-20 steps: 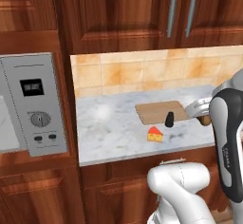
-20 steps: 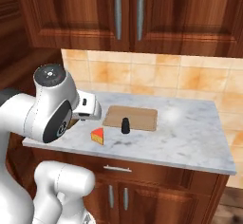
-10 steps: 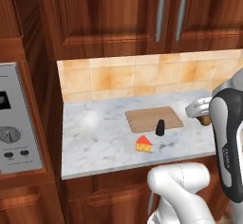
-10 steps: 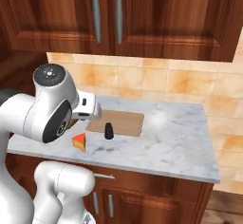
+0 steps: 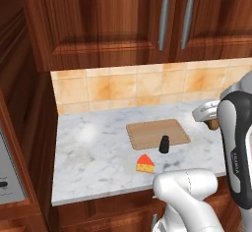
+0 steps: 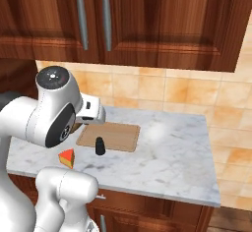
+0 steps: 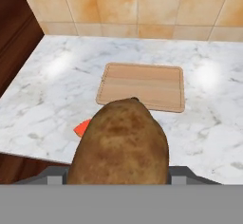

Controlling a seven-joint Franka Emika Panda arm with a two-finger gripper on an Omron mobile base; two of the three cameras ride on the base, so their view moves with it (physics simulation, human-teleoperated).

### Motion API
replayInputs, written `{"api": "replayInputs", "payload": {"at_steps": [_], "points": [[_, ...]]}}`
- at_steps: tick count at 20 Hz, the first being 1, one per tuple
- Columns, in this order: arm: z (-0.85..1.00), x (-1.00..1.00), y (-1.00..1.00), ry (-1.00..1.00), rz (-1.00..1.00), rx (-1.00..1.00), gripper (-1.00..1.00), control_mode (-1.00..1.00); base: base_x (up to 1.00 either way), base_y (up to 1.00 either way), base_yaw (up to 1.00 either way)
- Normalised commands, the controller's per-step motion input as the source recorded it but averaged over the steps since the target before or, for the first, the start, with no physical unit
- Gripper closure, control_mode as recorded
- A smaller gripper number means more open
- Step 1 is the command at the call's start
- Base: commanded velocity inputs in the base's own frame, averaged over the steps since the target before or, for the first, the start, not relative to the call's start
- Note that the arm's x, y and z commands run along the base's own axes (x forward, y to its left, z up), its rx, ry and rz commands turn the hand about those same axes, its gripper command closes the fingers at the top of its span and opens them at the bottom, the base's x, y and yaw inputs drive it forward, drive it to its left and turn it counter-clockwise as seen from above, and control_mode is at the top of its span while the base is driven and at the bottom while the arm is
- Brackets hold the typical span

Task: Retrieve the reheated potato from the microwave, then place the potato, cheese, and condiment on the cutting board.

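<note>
The brown potato looms large in the hand view, and my gripper is shut on it. In the left base view the gripper hangs at the right, above the counter's right end, with the potato showing under it. The cutting board lies bare on the marble counter. The dark condiment stands at the board's front edge. The orange cheese lies in front of it, nearer the counter edge. A strip of the microwave shows at far left.
The marble counter ends at a wooden side wall on the left and runs on to the right. Wooden wall cabinets with metal handles hang above a tiled backsplash.
Both base views have shifted: the base has driven to the right, so the microwave has slid to the left edge. The potato stays in the gripper; board, cheese and condiment have not moved.
</note>
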Motion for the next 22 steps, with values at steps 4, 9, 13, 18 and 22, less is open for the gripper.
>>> {"api": "replayInputs", "payload": {"at_steps": [4, 9, 13, 18, 22], "points": [[0.0, 0.0, 0.0, 0.0, 0.0, 0.0, 1.0, 1.0, 0.46, -0.18, 0.0], [0.0, 0.0, 0.0, 0.0, 0.0, 0.0, 1.0, 1.0, 0.07, -0.03, 0.0], [0.0, 0.0, 0.0, 0.0, 0.0, 0.0, 1.0, 1.0, 0.0, 0.0, 0.0], [0.0, 0.0, 0.0, 0.0, 0.0, 0.0, 1.0, 1.0, 0.0, 0.0, 0.0], [0.0, 0.0, 0.0, 0.0, 0.0, 0.0, 1.0, -1.0, 0.0, 0.0, 0.0]]}}
